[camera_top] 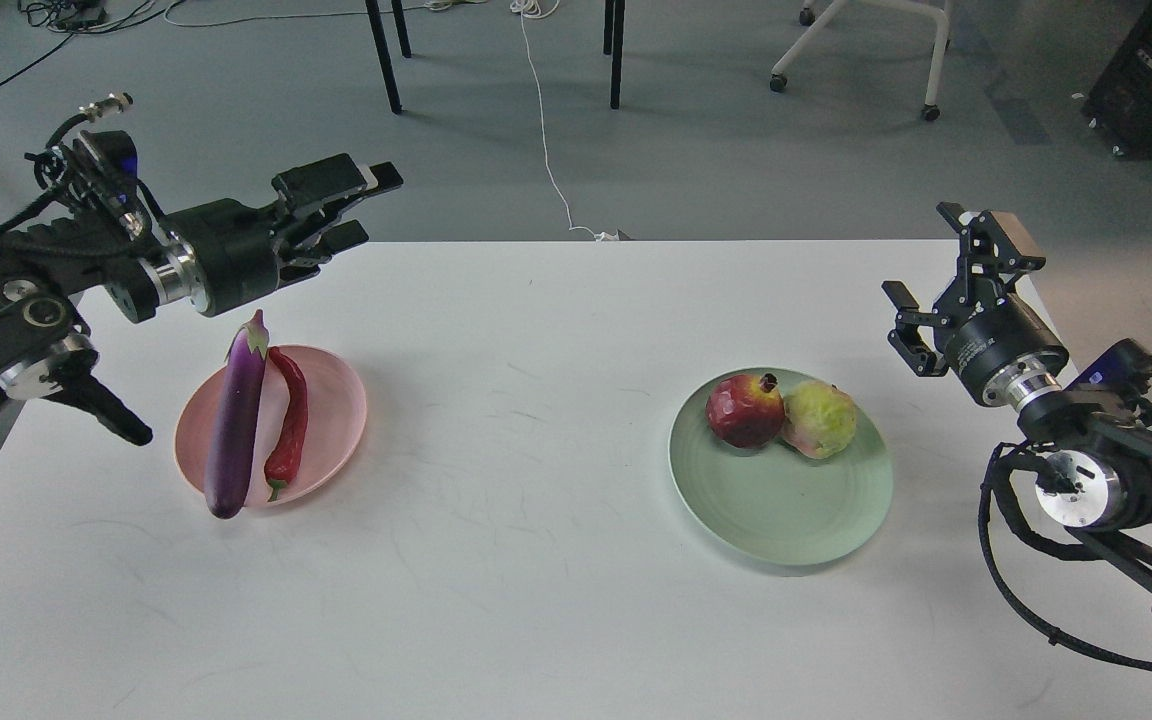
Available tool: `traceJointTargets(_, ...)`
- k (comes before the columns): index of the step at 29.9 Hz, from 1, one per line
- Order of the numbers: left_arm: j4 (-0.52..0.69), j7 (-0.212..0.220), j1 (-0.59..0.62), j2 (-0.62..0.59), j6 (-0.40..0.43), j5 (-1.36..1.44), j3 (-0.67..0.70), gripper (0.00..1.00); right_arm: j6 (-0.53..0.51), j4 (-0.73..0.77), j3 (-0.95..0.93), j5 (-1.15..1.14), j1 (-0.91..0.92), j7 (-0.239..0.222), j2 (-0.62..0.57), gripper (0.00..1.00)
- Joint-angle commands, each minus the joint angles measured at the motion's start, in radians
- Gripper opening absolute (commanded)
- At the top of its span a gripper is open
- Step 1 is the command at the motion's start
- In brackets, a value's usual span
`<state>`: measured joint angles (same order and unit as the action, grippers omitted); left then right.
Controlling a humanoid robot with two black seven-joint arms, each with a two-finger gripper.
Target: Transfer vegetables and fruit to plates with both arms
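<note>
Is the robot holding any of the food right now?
No. Both the left gripper and right gripper are open and empty, raised clear of the food on both plates.

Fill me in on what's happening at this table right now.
Nothing is being held. The eggplant and red chili pepper lie side by side on the pink plate, the eggplant's end hanging over the near rim. The pomegranate and yellow-green fruit sit touching on the green plate. The left gripper and right gripper are both open, empty and raised clear of the plates.
</note>
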<state>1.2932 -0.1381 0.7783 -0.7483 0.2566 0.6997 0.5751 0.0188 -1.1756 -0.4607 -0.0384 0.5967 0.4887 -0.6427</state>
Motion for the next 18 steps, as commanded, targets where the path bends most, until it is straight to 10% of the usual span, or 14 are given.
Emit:
traceJointTargets(1, 0.002, -0.023, -0.014, 0.069, -0.178, -0.239, 0.043, 0.98, -0.002, -0.001, 0.002, 0.000, 0.009, 0.000, 0.000, 0.98)
traceJointTargets(7, 0.001, -0.144, -0.247, 0.145, -0.162, -0.278, 0.230, 0.98, -0.017, -0.010, 0.001, 0.002, 0.008, 0.000, -0.003, 0.98)
traceJointTargets(18, -0.006, -0.147, -0.498, 0.299, -0.065, -0.215, 0.394, 0.98, -0.108, -0.009, -0.004, 0.002, -0.009, 0.000, -0.014, 0.98)
